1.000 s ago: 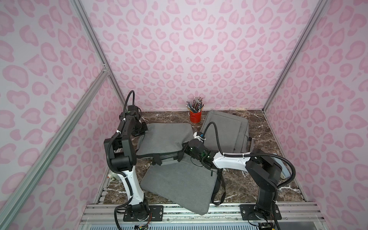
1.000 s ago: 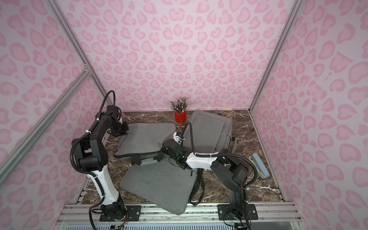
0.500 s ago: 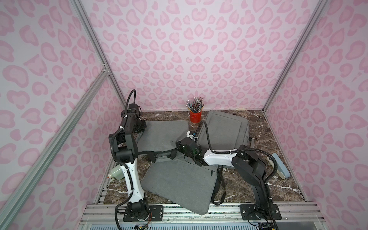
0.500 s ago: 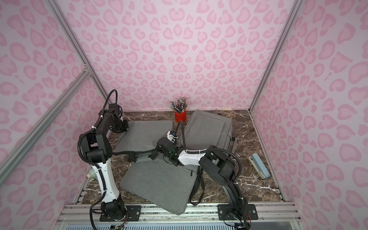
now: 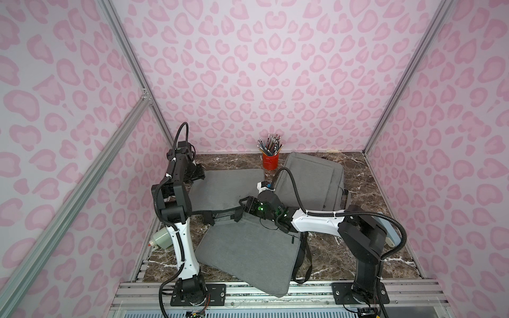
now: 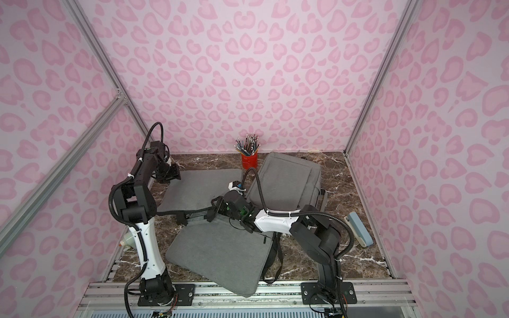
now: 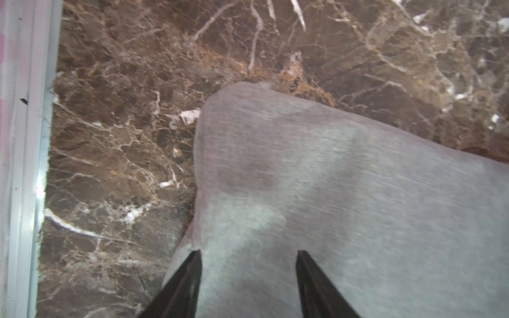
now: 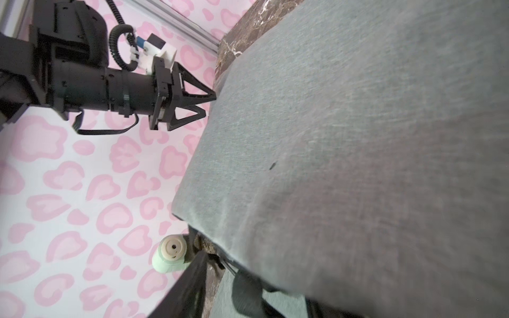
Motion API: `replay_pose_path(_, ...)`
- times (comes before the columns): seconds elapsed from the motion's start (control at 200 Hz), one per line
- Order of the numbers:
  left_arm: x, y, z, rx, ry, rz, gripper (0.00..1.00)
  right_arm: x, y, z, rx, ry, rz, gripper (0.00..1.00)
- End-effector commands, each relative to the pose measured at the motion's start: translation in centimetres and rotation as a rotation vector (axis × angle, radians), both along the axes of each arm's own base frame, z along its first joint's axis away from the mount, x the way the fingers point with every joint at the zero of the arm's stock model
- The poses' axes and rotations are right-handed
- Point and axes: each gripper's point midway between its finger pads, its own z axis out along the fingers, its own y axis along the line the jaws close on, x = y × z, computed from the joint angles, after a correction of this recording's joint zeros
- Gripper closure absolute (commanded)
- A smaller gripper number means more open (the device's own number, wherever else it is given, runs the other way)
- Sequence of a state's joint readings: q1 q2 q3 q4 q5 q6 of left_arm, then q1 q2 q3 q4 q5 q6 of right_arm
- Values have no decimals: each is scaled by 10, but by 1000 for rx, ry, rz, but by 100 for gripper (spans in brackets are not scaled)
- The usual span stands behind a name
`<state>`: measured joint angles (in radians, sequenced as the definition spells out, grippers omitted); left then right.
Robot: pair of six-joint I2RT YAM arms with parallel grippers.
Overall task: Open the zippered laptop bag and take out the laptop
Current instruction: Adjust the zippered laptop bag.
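A flat grey fabric laptop bag (image 5: 224, 190) (image 6: 198, 190) with black trim and handles along its near edge lies at the back left. No laptop shows. My left gripper (image 5: 199, 176) (image 7: 248, 256) is open, its fingertips (image 7: 197, 261) spread over the bag's far left corner (image 7: 303, 165). My right gripper (image 5: 242, 209) (image 8: 253, 302) is open at the bag's near edge, with a black handle (image 8: 245, 289) lying between the jaws. In the right wrist view the left gripper (image 8: 205, 106) stands at the bag's far corner.
A second flat grey bag (image 5: 248, 253) with a black shoulder strap lies in front, partly under the first. A grey backpack (image 5: 314, 179) and a red cup of pencils (image 5: 270, 161) stand at the back. A mint bottle (image 5: 161, 238) lies left, and a blue-grey block (image 6: 359, 230) lies right.
Both grippers were shut on the grey bag and have opened, letting go of it. Before that the bag slid toward the back left, and the right arm reached left with it.
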<state>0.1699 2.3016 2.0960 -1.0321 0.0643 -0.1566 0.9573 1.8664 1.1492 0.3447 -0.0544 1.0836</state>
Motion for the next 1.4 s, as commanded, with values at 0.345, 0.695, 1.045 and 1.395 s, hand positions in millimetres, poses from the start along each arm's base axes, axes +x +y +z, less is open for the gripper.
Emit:
replay_pose_path(0.345, -12, -15, 79, -39, -120, -54, 26, -2, -61, 19, -178, -153, 71, 29)
replay_pose_path(0.695, -65, -99, 131, -109, -266, -293, 21, 15, -115, 27, -417, -372, 207, 20)
replay_pose_path(1.045, -142, -211, 122, -42, -376, -766, 21, 22, -169, 44, -494, -612, 301, 20)
replay_pose_path(1.395, -189, -277, 89, 79, -402, -1211, 23, 24, -206, 47, -555, -692, 300, 21)
